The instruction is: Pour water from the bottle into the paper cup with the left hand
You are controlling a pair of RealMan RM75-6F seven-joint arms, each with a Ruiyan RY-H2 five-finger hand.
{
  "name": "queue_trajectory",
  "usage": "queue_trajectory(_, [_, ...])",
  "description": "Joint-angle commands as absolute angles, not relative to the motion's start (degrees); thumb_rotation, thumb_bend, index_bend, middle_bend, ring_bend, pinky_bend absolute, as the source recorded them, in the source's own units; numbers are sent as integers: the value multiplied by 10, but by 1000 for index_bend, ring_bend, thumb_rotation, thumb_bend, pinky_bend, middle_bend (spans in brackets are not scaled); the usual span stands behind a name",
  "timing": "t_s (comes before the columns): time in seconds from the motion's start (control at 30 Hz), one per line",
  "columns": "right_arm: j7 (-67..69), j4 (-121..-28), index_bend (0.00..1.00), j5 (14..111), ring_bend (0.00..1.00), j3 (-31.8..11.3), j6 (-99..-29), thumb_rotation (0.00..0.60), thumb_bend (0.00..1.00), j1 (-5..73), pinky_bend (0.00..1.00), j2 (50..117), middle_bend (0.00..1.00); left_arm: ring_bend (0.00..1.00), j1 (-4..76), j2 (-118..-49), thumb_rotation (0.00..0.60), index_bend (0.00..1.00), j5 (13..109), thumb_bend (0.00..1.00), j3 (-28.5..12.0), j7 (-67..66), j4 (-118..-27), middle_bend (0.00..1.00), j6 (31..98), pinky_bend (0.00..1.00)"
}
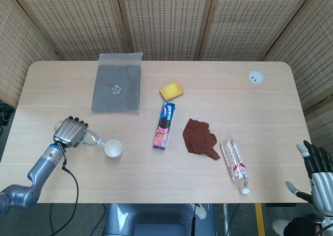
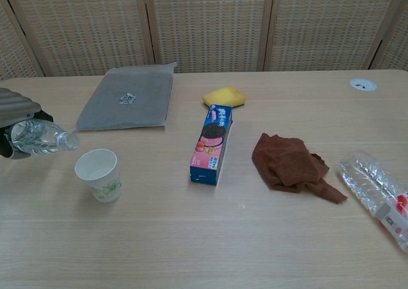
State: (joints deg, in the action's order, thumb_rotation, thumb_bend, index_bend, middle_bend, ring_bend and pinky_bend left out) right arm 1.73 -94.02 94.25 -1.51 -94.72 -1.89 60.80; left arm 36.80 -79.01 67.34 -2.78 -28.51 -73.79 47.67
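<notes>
Head and chest views of the bench (image 1: 260, 116) at a single moment. The bottle (image 1: 89, 138) is gripped by the left hand (image 1: 69, 132), whose fingers are wrapped over its body; the bottle is held on its side above the bench, its uncapped neck directed toward the paper cup (image 1: 113, 148). In the chest view the bottle (image 2: 39, 138) is seen tilted slightly downward at the mouth, which lies just above and to the left of the rim of the paper cup (image 2: 98, 174); the left hand (image 2: 14, 113) is cut by the frame edge. The cup stands upright near the front left of the bench, and whether it holds any water cannot be told.

The right hand (image 1: 314, 163) is seen off the front right corner of the bench, fingers extended and apart, nothing held.

Other items shown: a grey pouch (image 1: 117, 88) lying flat at the rear left; a yellow sponge (image 1: 171, 90) near the centre; a blue biscuit box (image 1: 164, 125) lying lengthwise in front of the sponge; a crumpled brown cloth (image 1: 200, 137) to the right of the box; and a second clear bottle (image 1: 235, 165) lying on its side beside the cloth, with a red-and-white label.
</notes>
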Motion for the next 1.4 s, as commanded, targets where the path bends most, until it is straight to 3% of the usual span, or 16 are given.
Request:
queue_trajectory(0.03, [17,-940,0,943,0,-15,-947,600,0,-19,0,608,0,310,370,-790,600,540,665,519,-26,-300,-740,445,481,356])
queue_trajectory(0.9, [17,-941,0,943,0,-15,-948,600,0,-19,0,608,0,310,379,-793,600,556,657,520,-9,-374,-753,446,513,357])
queue_trajectory(1.4, [16,-941,0,943,0,-15,-947,600,0,-19,0,608,0,310,372,-791,600,556,674,520,-16,-281,-745,446,506,356])
